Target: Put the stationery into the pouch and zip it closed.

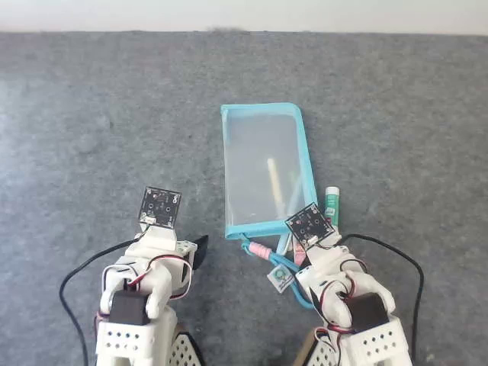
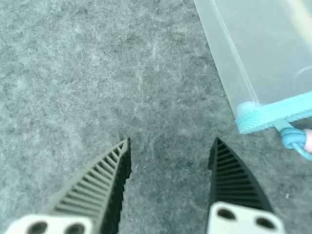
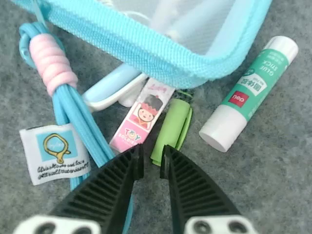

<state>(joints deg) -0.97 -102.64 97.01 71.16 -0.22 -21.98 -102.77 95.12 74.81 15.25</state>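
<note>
Pouch (image 1: 263,171) lies flat mid-table on the grey felt (image 1: 91,114). It is see-through with blue trim, and a pale stick-shaped item (image 1: 272,179) shows faintly inside. Glue stick (image 1: 331,200) lies on the felt at the pouch's 4 o'clock, just beside the trim and outside it. Right gripper (image 3: 152,153) is at the pouch's 5 o'clock, jaws nearly together with only a thin slit, nothing clamped. Poking out from under the pouch edge just ahead of its tips are a green clip-like piece (image 3: 171,129), a pink printed strip (image 3: 144,114) and a pale blue-white pen body (image 3: 109,92). Blue cord (image 3: 80,126) with pink beads (image 3: 51,63) and a tag (image 3: 54,152) runs from the pouch's near edge toward 5 o'clock. Left gripper (image 2: 170,146) is at the pouch's 8 o'clock over bare felt, jaws spread wide, holding nothing, with the pouch corner at its 2 o'clock.
</note>
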